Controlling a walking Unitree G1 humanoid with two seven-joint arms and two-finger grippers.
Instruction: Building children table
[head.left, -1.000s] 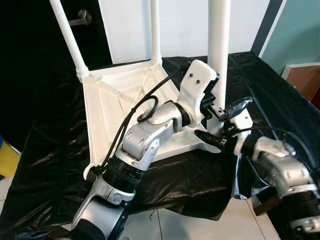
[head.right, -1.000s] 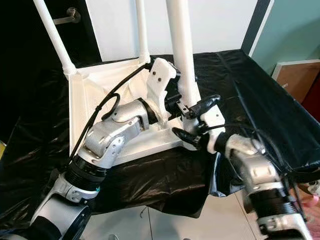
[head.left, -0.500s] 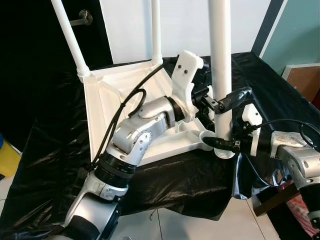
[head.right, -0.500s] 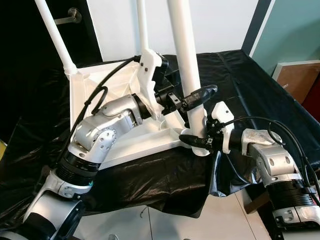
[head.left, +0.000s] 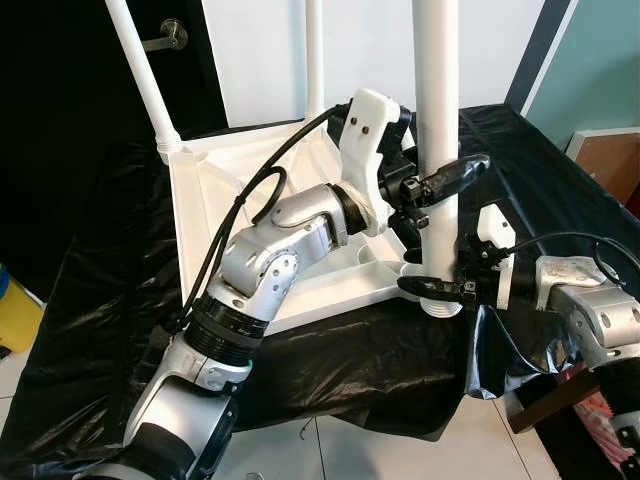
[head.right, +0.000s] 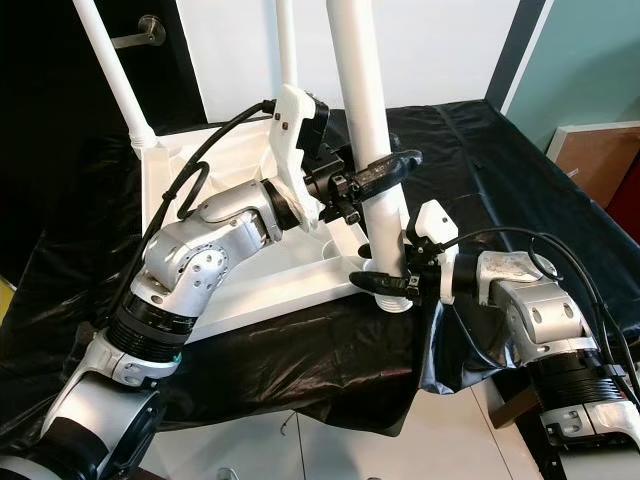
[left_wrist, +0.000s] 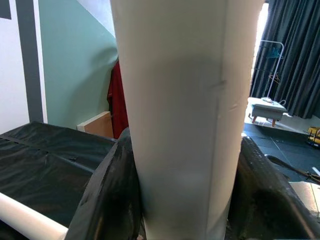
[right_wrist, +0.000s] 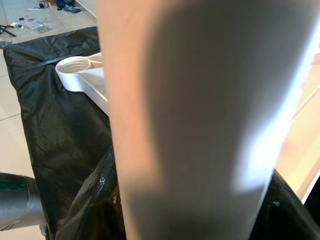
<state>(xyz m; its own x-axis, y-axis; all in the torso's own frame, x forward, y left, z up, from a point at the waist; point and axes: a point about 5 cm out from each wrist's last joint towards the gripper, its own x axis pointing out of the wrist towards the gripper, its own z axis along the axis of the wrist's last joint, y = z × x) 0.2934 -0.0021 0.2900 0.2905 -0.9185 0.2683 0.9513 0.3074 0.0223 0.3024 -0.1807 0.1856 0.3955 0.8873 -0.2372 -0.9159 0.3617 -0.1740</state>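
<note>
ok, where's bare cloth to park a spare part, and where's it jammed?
Free: black cloth on the robot's right of the tabletop; also the strip on its left. Crowded: the near corner, where left gripper and right gripper both clamp the leg.
</note>
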